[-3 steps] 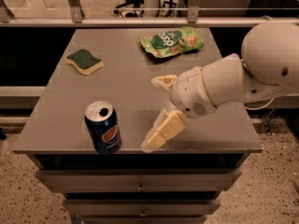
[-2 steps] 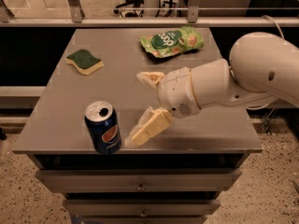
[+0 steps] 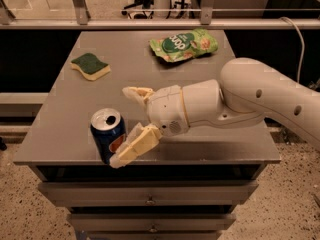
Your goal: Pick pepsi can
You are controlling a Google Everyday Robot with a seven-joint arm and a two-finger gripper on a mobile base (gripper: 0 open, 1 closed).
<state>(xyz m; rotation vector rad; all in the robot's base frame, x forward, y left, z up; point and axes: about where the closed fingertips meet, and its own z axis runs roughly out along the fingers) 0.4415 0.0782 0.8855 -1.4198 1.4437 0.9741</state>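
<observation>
Camera view, progress: the gripper (image 3: 121,126) nears the pepsi can (image 3: 106,136) with its fingers spread and nothing grasped. Closing and lifting look left to do.
Can: upright near the front edge of the grey table (image 3: 60,129); glossy blue cylinder with a silver top.
Background: a soft green-yellow sponge (image 3: 90,66) and a crinkled green bag (image 3: 183,44).

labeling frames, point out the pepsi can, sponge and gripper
pepsi can (image 3: 103,138), camera view, blue side wall
sponge (image 3: 90,65), camera view, green top face
gripper (image 3: 122,126), camera view, midway between open fingers, at the can's right
</observation>
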